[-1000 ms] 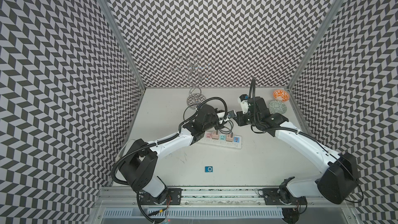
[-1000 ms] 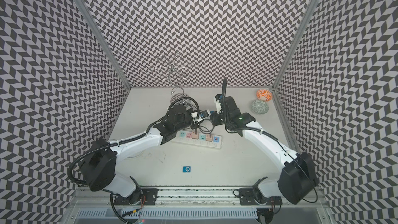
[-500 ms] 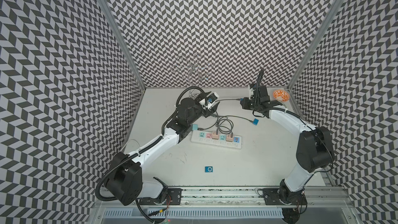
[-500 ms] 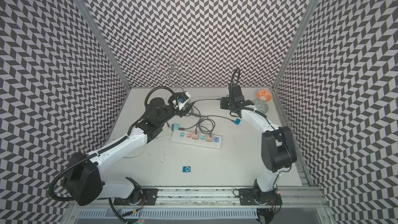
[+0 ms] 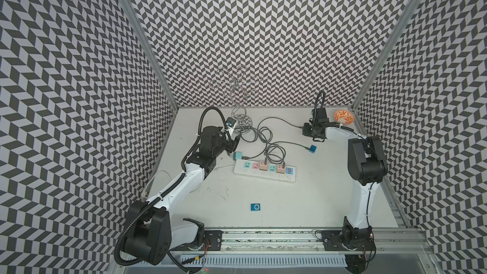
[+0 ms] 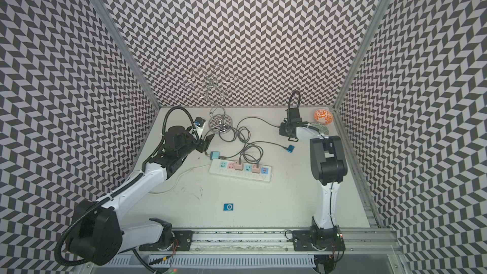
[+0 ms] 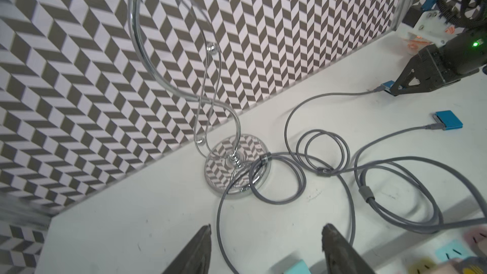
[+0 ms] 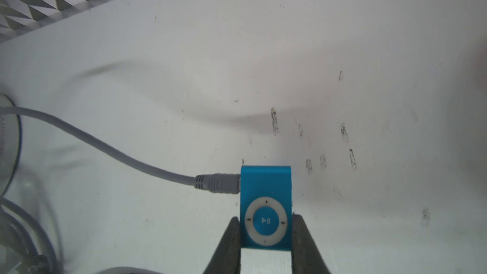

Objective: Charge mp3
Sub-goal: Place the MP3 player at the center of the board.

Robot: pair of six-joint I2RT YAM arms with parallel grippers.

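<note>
A blue mp3 [image 8: 266, 180] with a white control ring sits between the fingers of my right gripper [image 8: 266, 217], which is shut on it. A grey cable plug [image 8: 218, 183] is seated in its side. In both top views the right gripper [image 5: 307, 129] is low over the table at the back right. A second blue mp3 [image 5: 312, 148] lies on the table with a grey cable in it, and a third [image 5: 256, 207] lies loose near the front. My left gripper [image 7: 266, 229] is open and empty above a teal charger block [image 5: 237, 155].
A white power strip [image 5: 264, 171] with pastel plugs lies mid-table, and grey cables [image 5: 263, 138] loop behind it. A chrome wire stand [image 5: 241, 125] rises at the back. An orange bowl [image 5: 343, 117] and a patterned plate [image 6: 320, 127] sit in the back right corner.
The two grippers met over the power strip a second ago and have drawn apart. The left one opened and pulled back left. The right one carried the mp3 to the back right.
</note>
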